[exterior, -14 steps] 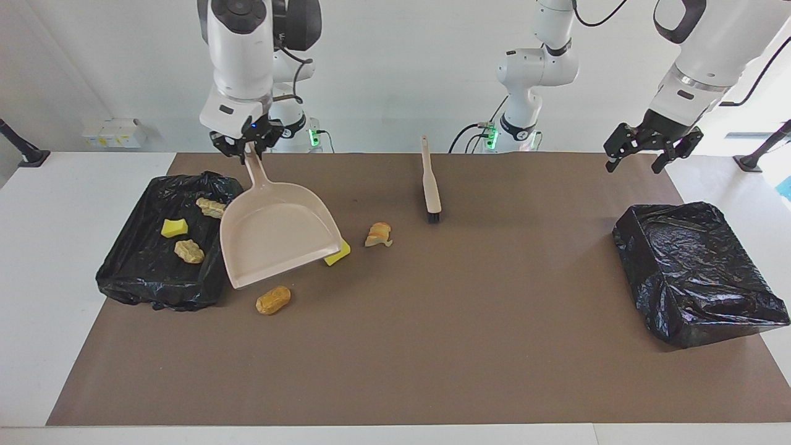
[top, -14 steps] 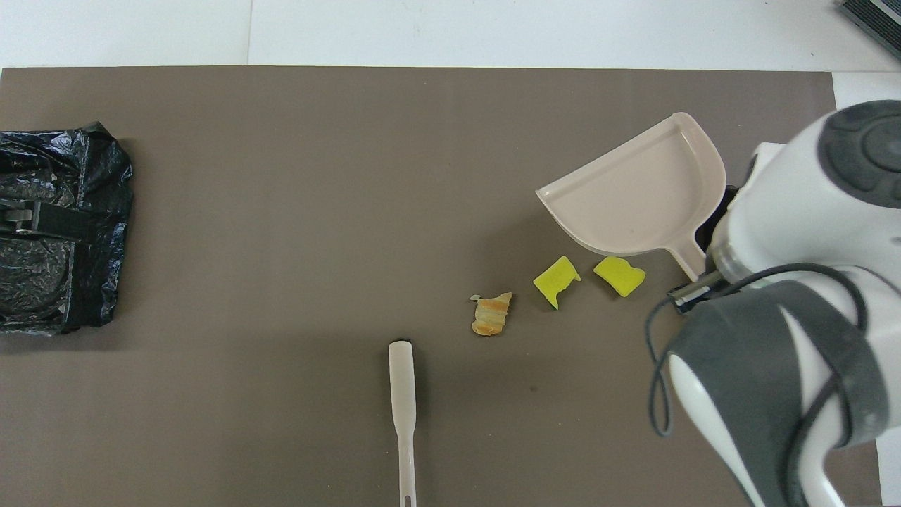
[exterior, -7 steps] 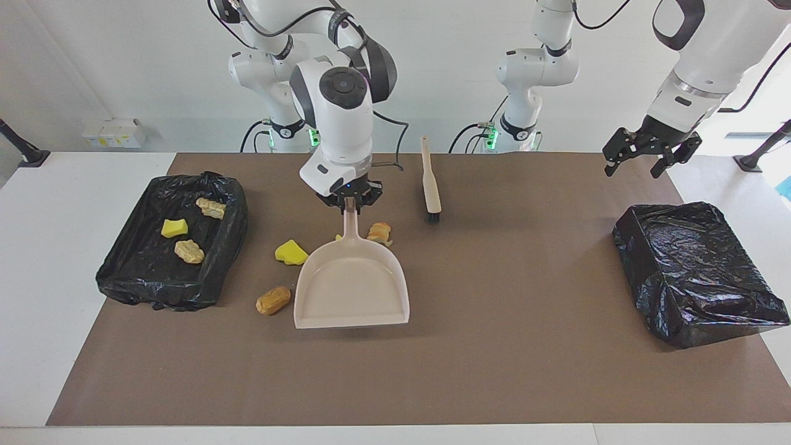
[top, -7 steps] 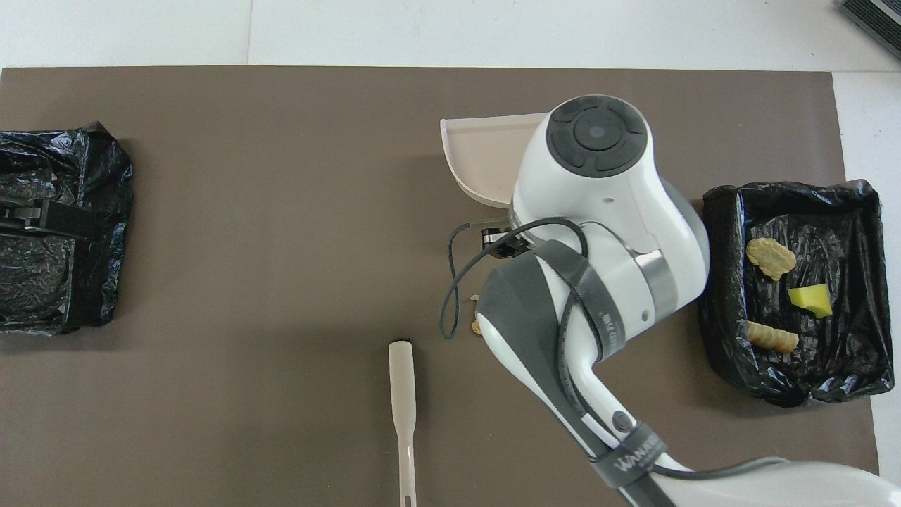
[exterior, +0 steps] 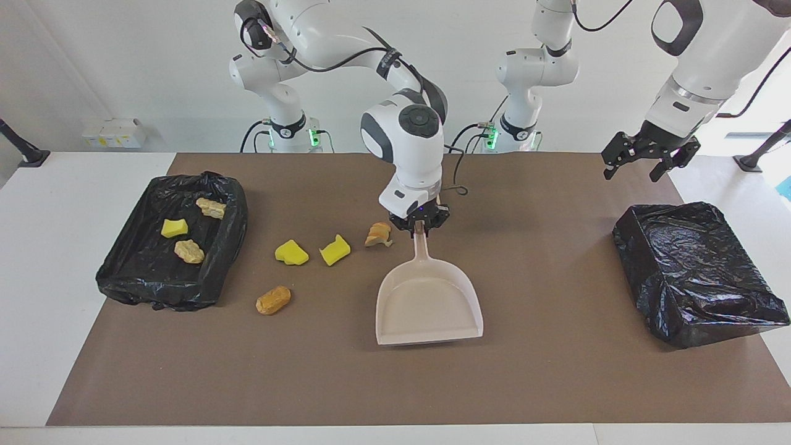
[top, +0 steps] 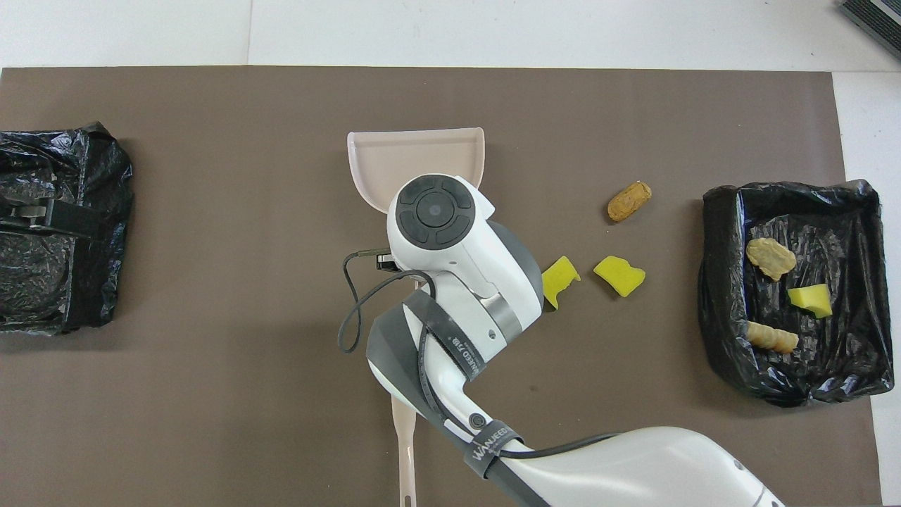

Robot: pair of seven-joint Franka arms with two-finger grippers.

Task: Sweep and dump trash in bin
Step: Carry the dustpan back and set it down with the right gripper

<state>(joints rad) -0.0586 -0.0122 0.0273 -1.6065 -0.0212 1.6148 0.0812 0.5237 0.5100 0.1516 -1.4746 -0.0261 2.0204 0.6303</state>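
Right hand (exterior: 420, 226) clamped on dustpan (exterior: 428, 303) handle, trash (exterior: 291, 253) at pan's 10 o'clock; left hand (exterior: 649, 162) wide, waiting above table (exterior: 556, 371).

A robotics lab: two white robot arms (exterior: 408, 123) stand bolted at one edge of a white surface (exterior: 62, 247) covered by a brown mat (exterior: 544, 371), before a bare white wall (exterior: 123, 62), with cables (exterior: 463, 136) and green-lit control boxes (exterior: 315, 137) at their bases.
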